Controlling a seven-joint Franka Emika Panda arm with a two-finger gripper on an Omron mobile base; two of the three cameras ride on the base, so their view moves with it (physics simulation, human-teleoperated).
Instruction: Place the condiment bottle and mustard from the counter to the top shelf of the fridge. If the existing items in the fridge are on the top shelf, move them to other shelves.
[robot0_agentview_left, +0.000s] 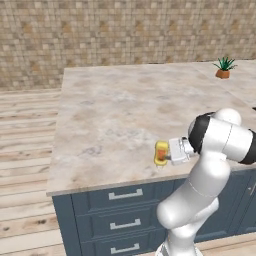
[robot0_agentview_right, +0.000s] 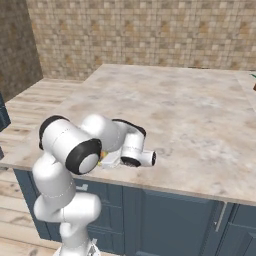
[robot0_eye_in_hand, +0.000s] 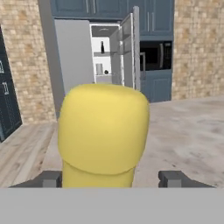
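Beige marbled counter (robot0_agentview_left: 110, 125), tan brick walls, gripper (robot0_eye_in_hand: 109, 178) fingers apart astride mustard (robot0_eye_in_hand: 103, 131), open fridge (robot0_eye_in_hand: 87, 61) beyond

Your arm (robot0_agentview_left: 200, 195): glossy white rounded links, dark black bands at the joints, a boxy white hand; two small dark grey finger tips (robot0_eye_in_hand: 50, 178).

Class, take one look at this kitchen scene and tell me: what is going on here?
A white robot arm has its gripper around the mustard, which stands near the front edge of the counter. In the hand view the fingertips flank the yellow bottle with a gap on its right, so no firm grip shows yet. Across the room the fridge stands open, a dark bottle already on an upper shelf.
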